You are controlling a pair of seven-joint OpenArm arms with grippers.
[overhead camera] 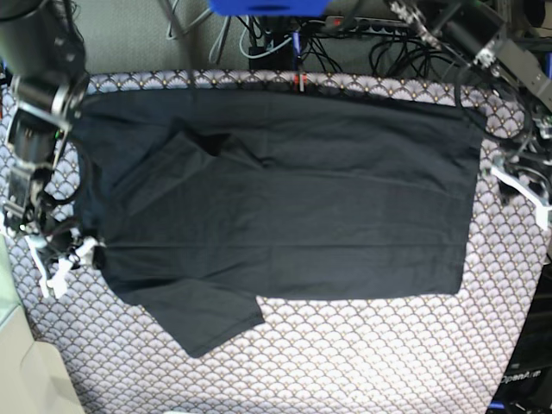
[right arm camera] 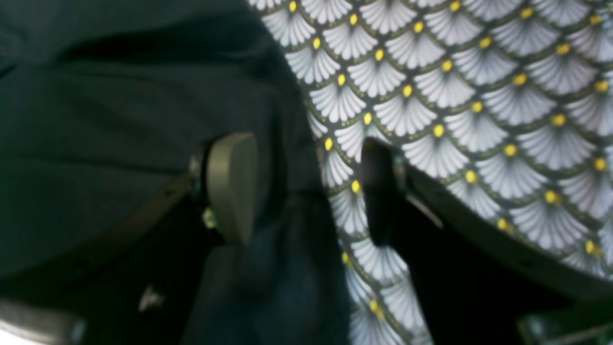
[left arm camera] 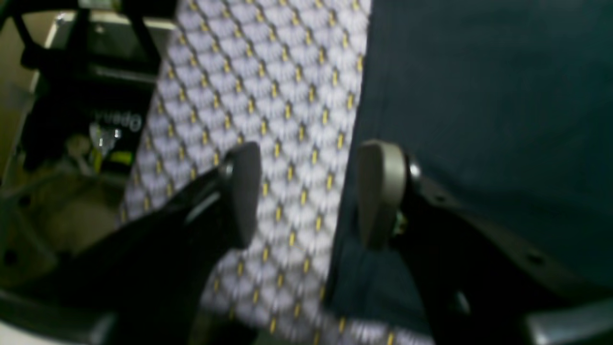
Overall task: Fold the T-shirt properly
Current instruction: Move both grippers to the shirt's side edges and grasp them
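Note:
The dark T-shirt (overhead camera: 285, 198) lies spread flat on the scallop-patterned tablecloth (overhead camera: 362, 354), its hem toward the right. One sleeve (overhead camera: 203, 319) sticks out at the lower left; the other looks folded in over the body. My right gripper (overhead camera: 60, 263) sits at the shirt's left edge. In the right wrist view this gripper (right arm camera: 306, 189) is open, with the shirt's edge (right arm camera: 287, 230) lying loose between the fingers. My left gripper (overhead camera: 522, 185) hovers just off the hem. In the left wrist view it (left arm camera: 311, 191) is open over bare tablecloth, one finger (left arm camera: 380, 191) at the shirt's border (left arm camera: 479, 96).
Cables and gear (overhead camera: 371, 34) crowd the table's far edge, with a blue object (overhead camera: 267, 7) above them. A black box with white lettering (left arm camera: 96, 120) stands off the table's edge on the left gripper's side. Patterned cloth shows in front of the shirt.

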